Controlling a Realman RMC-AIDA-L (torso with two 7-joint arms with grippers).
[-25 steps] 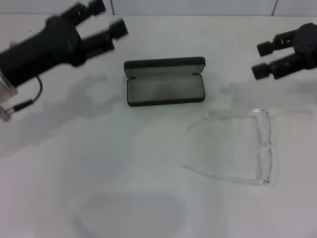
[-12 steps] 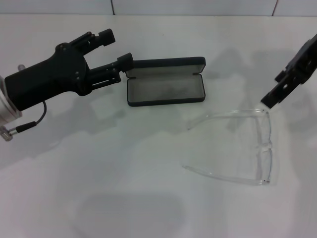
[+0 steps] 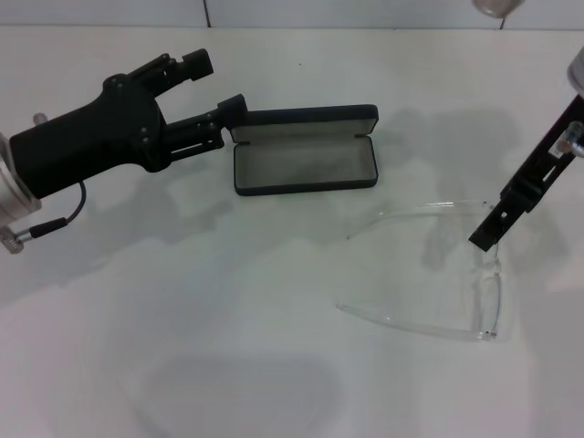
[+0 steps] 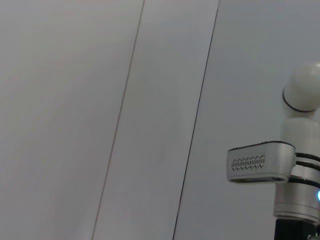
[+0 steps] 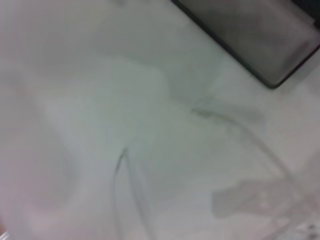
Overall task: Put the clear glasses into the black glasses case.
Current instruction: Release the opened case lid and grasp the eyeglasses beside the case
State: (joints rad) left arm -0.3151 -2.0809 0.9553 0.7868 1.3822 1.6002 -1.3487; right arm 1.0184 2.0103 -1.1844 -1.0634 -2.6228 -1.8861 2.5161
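Observation:
The black glasses case [image 3: 306, 164] lies open at the table's centre, grey lining up, lid standing at the back. Its corner also shows in the right wrist view [image 5: 260, 40]. The clear glasses [image 3: 429, 274] rest to its right and nearer me, arms unfolded toward the case; they appear faintly in the right wrist view [image 5: 123, 162]. My right gripper [image 3: 484, 239] reaches down from the right, its tip above the far end of the glasses' lens. My left gripper [image 3: 216, 87] hovers open just left of the case, empty.
A white table [image 3: 182, 310] with soft shadows carries everything. The wall seam runs along the back edge. The left wrist view holds only wall panels and a white robot part [image 4: 290, 170].
The right gripper turned and dropped from the far right to above the glasses' lens end. The left gripper swung in beside the case, then held still.

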